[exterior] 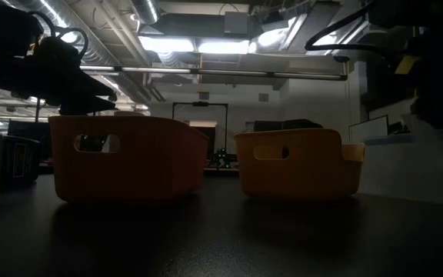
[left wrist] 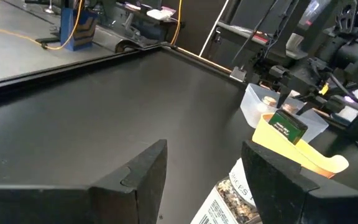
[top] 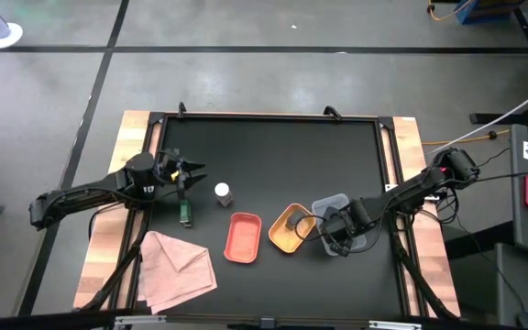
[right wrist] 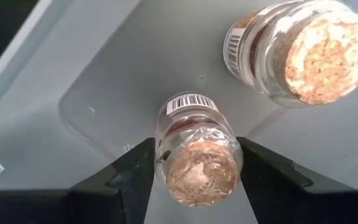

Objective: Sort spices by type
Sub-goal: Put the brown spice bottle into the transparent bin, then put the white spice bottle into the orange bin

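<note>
My right gripper (top: 337,229) hangs over the grey tray (top: 330,202) and is shut on a pinkish-brown cork-topped jar (right wrist: 194,155). The second pinkish-brown jar (right wrist: 291,50) stands beside it in the same tray. One dark grey-green jar (top: 296,220) sits in the yellow tray (top: 282,240). The other dark jar (top: 186,215) lies on its side on the table, just on the near side of my open left gripper (top: 189,174). In the left wrist view the white-capped jar (left wrist: 225,202) shows between the fingers. The white-capped jar (top: 223,193) stands upright on the table, right of the left gripper. My right gripper pinches the pinkish-brown jar by its upper body, just below the cork (right wrist: 197,171), one finger on each side. The fingers (right wrist: 135,174) come from above, pointing down into the grey tray. The jar is upright; whether its base rests on the tray floor is hidden.
The red tray (top: 243,236) sits left of the yellow one and holds nothing that I can see. A crumpled pink cloth (top: 177,266) lies at the near left corner. Bare black table (top: 282,156) stretches toward the far edge.
</note>
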`<state>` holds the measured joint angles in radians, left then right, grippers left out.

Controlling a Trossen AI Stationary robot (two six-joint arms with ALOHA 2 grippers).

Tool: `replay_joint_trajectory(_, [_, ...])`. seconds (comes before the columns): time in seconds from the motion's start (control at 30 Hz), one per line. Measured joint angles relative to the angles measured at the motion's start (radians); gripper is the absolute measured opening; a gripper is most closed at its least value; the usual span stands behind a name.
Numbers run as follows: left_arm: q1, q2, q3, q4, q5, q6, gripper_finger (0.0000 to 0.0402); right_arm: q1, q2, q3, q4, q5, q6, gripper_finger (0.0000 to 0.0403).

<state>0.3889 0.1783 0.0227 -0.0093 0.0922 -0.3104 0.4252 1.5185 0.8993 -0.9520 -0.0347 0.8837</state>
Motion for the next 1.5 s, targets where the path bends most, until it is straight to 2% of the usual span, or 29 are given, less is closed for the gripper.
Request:
replay_joint_trajectory(0.43, [0.0,0.0,-0.003,0.055,0.002,-0.028,0.0196,0.0,0.0,0.0,-0.001,-0.002,-0.002,0.0221])
replay_joint_trajectory(0.6, [0.0,0.0,-0.002,0.086,0.002,-0.025,0.0196,-0.001,-0.001,0.001,-0.027,-0.095,-0.023,0.0221])
replay_joint_trajectory(0.87, [0.0,0.0,-0.002,0.1,0.001,-0.025,0.0196,0.0,-0.005,0.001,-0.028,-0.116,-0.021,0.0221])
replay_joint_trajectory(1.2, [0.0,0.0,0.004,0.104,0.001,-0.024,0.0196,0.0,-0.007,0.064,-0.176,-0.089,-0.024,0.0221])
replay_joint_trajectory(1.33, [0.0,0.0,0.056,0.048,0.001,0.001,0.0196,0.0,-0.007,0.107,-0.21,-0.056,-0.029,0.0221])
replay_joint_trajectory(1.5, [0.0,0.009,0.187,-0.171,0.0,0.019,0.0196,0.0,-0.007,0.155,-0.256,-0.033,-0.029,0.0221])
